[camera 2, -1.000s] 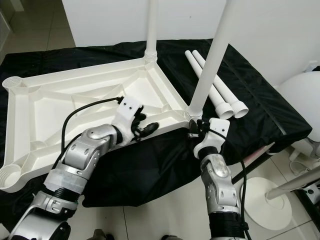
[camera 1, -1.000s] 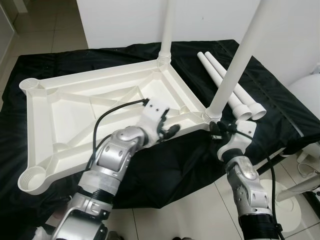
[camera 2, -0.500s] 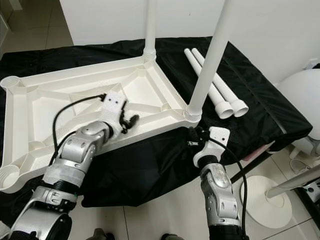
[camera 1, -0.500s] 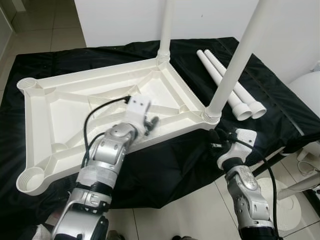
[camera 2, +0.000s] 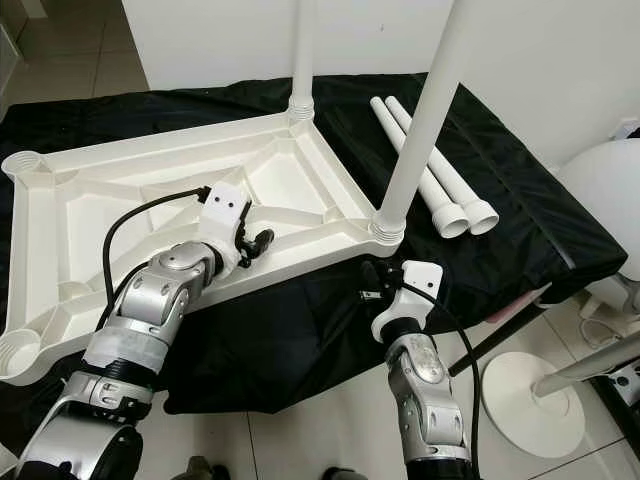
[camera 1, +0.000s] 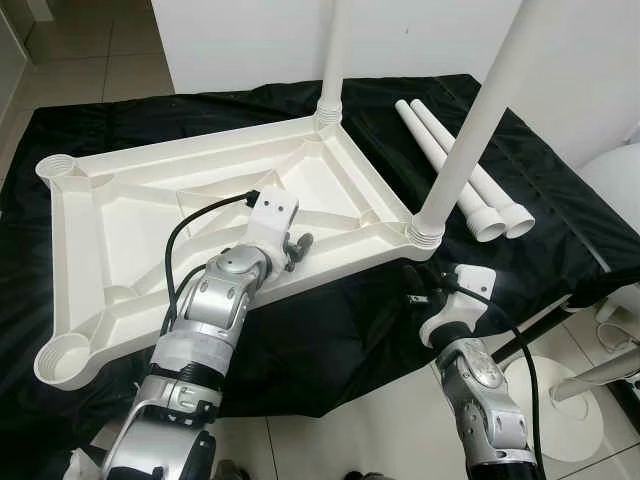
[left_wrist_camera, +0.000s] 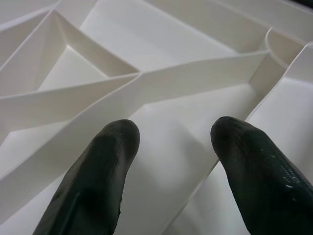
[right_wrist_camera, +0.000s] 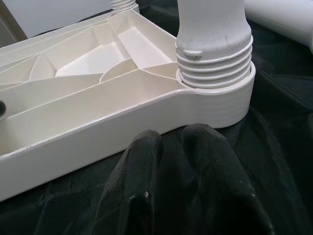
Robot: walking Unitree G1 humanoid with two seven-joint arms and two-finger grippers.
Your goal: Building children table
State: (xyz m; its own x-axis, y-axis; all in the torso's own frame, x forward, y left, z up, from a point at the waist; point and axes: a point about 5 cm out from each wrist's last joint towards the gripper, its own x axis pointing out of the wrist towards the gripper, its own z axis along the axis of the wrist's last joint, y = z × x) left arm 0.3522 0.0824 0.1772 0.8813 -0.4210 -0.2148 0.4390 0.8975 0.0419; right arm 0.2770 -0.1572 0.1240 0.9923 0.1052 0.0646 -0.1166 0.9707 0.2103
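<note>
The white plastic table top [camera 1: 150,160] lies upside down on a black cloth [camera 1: 330,330]. One white leg [camera 1: 470,130] stands screwed into its near right corner socket [right_wrist_camera: 215,83]. A second leg [camera 1: 335,50] stands in the far right corner. Two loose legs [camera 1: 465,185] lie on the cloth to the right. Two left corner sockets [camera 1: 62,352] hold nothing. My left gripper [camera 1: 298,247] hovers open over the ribbed underside [left_wrist_camera: 161,147], just inside the near rim. Below the near right corner, my right gripper [right_wrist_camera: 171,139] is shut and holds nothing, low over the cloth.
The cloth hangs over the front edge toward a tiled floor [camera 1: 350,440]. A white round pedestal base [camera 1: 570,400] stands on the floor at the right, beside a white rounded object [camera 1: 615,180]. A white wall [camera 1: 250,40] rises behind.
My left gripper has slid left along the near rim, away from the corner. My right gripper has drawn back from the near right socket, down toward the front.
</note>
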